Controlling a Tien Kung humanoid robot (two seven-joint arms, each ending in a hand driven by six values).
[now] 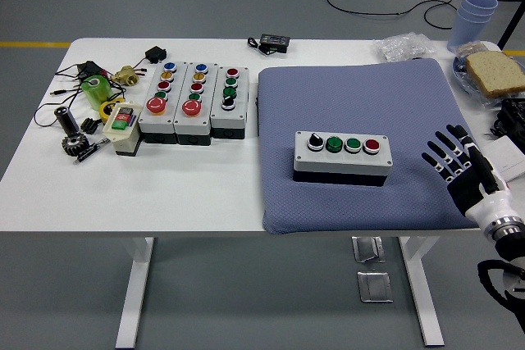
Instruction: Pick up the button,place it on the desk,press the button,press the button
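A grey button box (342,156) lies on the blue-grey mat (353,104) near its front middle. Its top carries a black knob, two green buttons and a red button in a row. My right hand (449,156) hovers over the mat's right edge, to the right of the box and apart from it. Its fingers are spread and hold nothing. My left arm is out of sight.
Three more button boxes (194,100) stand in a row left of the mat, with a small yellow switch box (123,125) beside them. Small tools and cables lie at the far left. Bread (495,71), stacked cups (474,14) and a plastic bag sit at the back right.
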